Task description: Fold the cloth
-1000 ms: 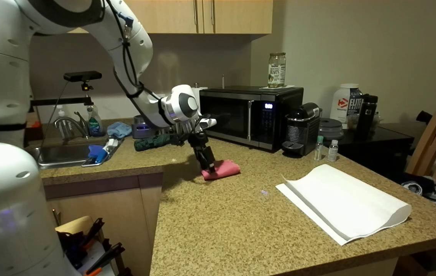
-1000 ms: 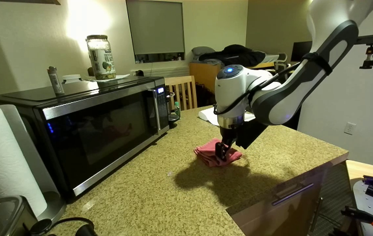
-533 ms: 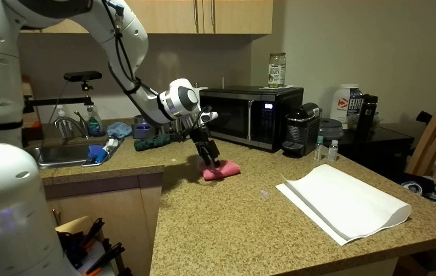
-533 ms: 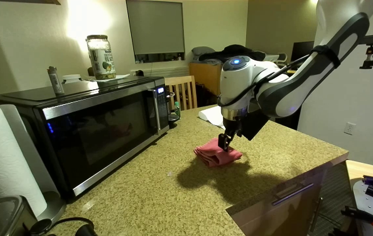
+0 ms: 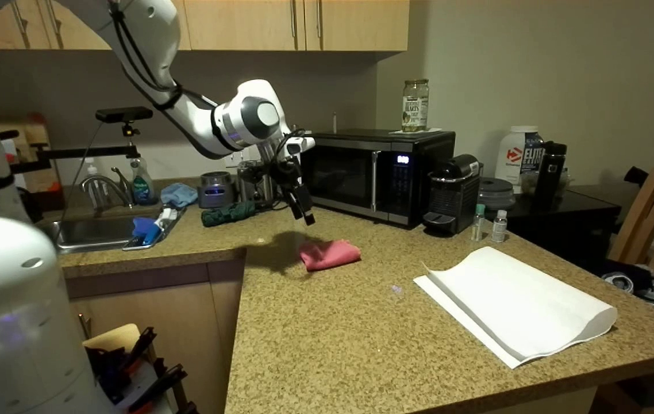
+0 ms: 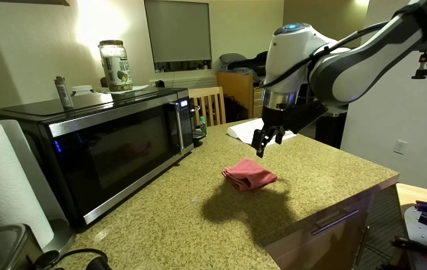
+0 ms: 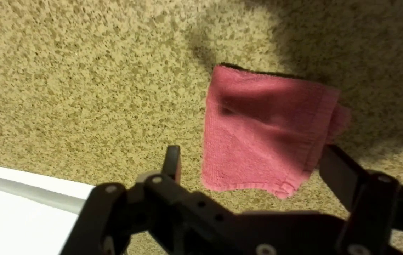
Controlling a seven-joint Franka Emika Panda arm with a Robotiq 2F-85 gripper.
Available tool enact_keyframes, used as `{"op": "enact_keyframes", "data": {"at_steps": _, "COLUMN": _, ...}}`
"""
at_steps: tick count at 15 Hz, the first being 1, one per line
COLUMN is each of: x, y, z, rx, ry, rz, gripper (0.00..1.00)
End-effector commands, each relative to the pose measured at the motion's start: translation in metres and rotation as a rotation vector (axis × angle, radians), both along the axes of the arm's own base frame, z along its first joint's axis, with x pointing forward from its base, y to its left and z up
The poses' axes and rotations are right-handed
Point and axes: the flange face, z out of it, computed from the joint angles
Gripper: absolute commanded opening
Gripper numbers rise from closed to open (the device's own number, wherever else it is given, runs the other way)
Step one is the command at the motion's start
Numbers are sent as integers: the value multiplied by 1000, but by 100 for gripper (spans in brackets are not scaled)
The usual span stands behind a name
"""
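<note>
Wrist view: my gripper's (image 7: pixel 251 156) spread wide above the folded pink cloth (image 7: pixel 267 132). Cloth's near the kitchen counter's (image 5: pixel 338 339) inside corner.

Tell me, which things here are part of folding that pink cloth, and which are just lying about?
Part of the job:
pink cloth, lying in folded layers
the robot's hand, open above it
counter, the surface under the cloth

Just lying about:
white sheet
microwave
jar
coffee machine
green-capped bottle
blue rag
paper towels
</note>
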Motion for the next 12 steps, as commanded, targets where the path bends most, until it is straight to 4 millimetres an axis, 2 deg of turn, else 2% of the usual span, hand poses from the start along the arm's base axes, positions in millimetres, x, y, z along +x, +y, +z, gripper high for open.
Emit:
{"op": "enact_keyframes", "data": {"at_steps": 1, "x": -27, "y": -19, "z": 20, "rx": 84, "ry": 27, "rz": 21, "gripper": 100}}
{"op": "enact_keyframes", "data": {"at_steps": 9, "x": -63, "y": -39, "z": 33, "rx": 225, "ry": 88, "rz": 113, "gripper": 100}}
{"op": "enact_keyframes", "data": {"at_steps": 12, "x": -78, "y": -61, "z": 48, "rx": 243, "ry": 124, "rz": 183, "gripper": 100}}
